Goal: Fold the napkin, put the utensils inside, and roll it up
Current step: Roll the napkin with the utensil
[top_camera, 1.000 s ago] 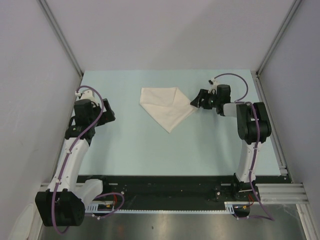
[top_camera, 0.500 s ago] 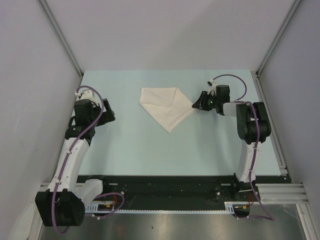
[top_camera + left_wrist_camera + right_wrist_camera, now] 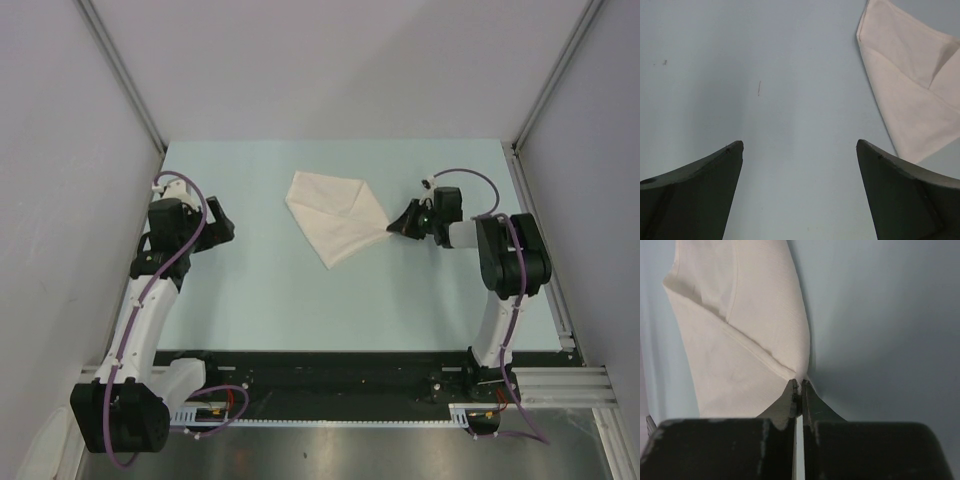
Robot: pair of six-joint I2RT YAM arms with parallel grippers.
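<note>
Nearest, the dark, wedge-shaped left fingers (image 3: 695, 195) hang spread as wide as they go above the pale blue counter (image 3: 300, 300), holding nothing. Level with them on the other side, the black right fingers (image 3: 799, 390) are pinched tight on the right-hand corner of the white, partly folded cloth napkin (image 3: 335, 215), which lies mid-counter toward the far side. The bite looks thin, so a quick pull could slip the corner free or drag the whole cloth and spoil its fold. No knife shows in any view.

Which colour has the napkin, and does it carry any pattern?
The napkin is plain cream-white, with no pattern; the right wrist view shows it best.
</note>
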